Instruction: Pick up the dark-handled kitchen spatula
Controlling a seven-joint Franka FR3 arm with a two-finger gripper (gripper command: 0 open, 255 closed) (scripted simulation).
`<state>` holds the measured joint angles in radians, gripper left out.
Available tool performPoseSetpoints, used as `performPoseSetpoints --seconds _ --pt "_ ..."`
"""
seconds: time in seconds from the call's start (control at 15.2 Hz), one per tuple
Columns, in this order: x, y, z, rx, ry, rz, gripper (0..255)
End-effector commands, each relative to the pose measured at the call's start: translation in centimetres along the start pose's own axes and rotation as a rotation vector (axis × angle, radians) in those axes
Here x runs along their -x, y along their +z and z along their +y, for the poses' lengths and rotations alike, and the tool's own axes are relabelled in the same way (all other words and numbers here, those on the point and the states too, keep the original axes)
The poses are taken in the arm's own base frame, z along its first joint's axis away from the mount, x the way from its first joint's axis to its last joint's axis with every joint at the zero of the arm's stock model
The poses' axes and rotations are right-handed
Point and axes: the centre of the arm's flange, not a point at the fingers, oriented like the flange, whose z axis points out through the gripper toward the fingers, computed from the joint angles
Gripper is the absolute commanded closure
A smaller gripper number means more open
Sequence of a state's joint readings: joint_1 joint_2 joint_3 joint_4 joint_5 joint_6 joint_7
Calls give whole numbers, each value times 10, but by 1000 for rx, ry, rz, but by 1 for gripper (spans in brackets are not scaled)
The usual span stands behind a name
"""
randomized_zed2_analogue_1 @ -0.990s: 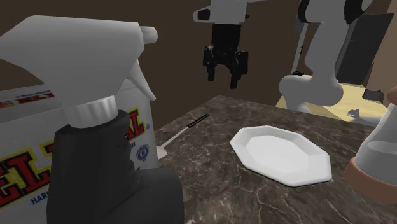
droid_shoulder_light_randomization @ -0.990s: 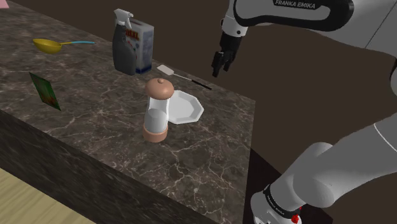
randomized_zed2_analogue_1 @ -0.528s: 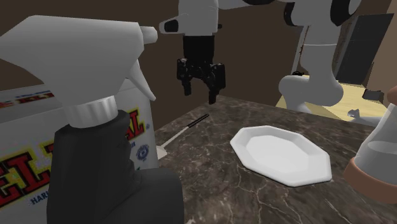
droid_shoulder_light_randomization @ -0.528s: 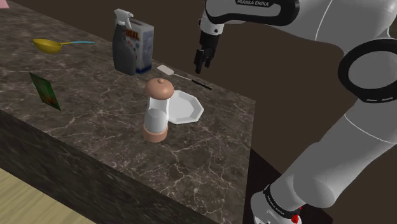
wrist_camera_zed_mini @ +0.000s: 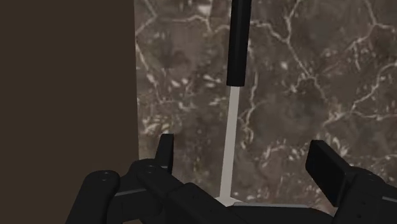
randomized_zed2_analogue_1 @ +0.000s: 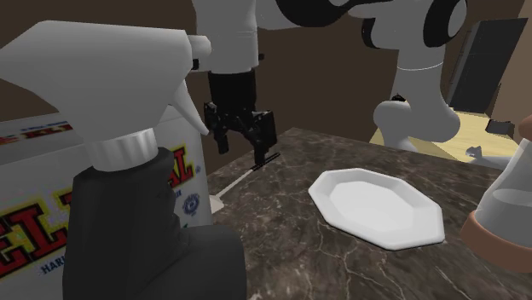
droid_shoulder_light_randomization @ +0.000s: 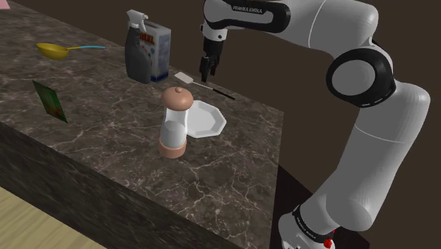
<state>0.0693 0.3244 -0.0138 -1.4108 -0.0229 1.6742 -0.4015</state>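
Swinging in over the last second, the gripper (droid_shoulder_light_randomization: 206,69) has left the air off the end of the dark marbled counter (droid_shoulder_light_randomization: 106,141). It now hangs over the spatula (droid_shoulder_light_randomization: 210,87) itself, lower than it was, with its fingers (wrist_camera_zed_mini: 327,167) standing to either side of the tool's length. The hand is spread wide and grips nothing. In the wrist view the pale shaft runs straight up the gap between the two fingers, the black handle further along, and neither finger touches it. The spatula lies flat on the counter close to its far edge, with its white blade towards the box (droid_shoulder_light_randomization: 161,47) and the spray bottle (droid_shoulder_light_randomization: 137,51) and its dark handle pointing off towards the counter's corner. The white plate (droid_shoulder_light_randomization: 206,117) sits near it, further in from the edge (the tall grinder (droid_shoulder_light_randomization: 174,122) stands in front of that plate, well out of the arm's way). To my eye the approach is all but over: the hand is lined up across the shaft and needs only to come straight down and close. The tool is thin and flat on stone, so I'd guess the fingertips must reach nearly to the surface, and the edge just alongside leaves little margin for a nudge.
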Motion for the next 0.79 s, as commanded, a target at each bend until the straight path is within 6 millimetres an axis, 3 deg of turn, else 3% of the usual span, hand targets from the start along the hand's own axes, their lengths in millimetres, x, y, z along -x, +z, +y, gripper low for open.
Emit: performPoseSetpoints --seconds 0.0,0.26,0.4,0.46,0.73 --pt "-2 9 0 0 -3 0 0" --pt "-4 33 0 0 -3 0 0" --pt "-4 33 0 0 -3 0 0" --pt "-4 33 0 0 -3 0 255" --pt "-4 34 0 0 -3 0 255"
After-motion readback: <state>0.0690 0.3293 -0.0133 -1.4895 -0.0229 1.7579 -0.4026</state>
